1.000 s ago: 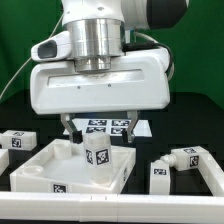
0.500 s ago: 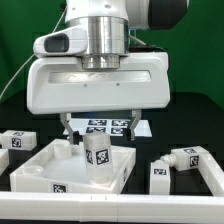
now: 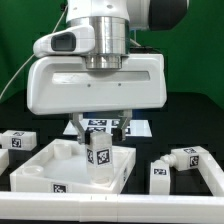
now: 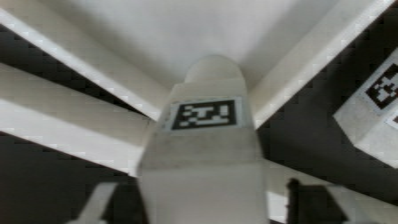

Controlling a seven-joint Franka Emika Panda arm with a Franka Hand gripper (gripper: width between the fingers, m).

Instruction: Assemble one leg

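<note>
The leg (image 3: 100,158) is a short white post with a black-and-white tag. It stands upright inside the large white square panel (image 3: 40,172). My gripper (image 3: 101,133) hangs straight above it, with one finger on each side of the leg's top. The jaws are narrow but not closed on it. In the wrist view the leg (image 4: 205,150) fills the middle between the two dark fingers of the gripper (image 4: 205,205). One finger lies close against the leg; a small gap shows at the other.
More white tagged legs lie on the black table: one at the exterior view's left (image 3: 18,139) and two at its right (image 3: 160,175) (image 3: 190,158). The marker board (image 3: 141,127) lies behind the gripper. A white bar (image 3: 110,203) runs along the front.
The gripper's fingers have moved inward from wide apart to close beside the leg's top. The leg's top has shifted slightly right; the panel has not moved.
</note>
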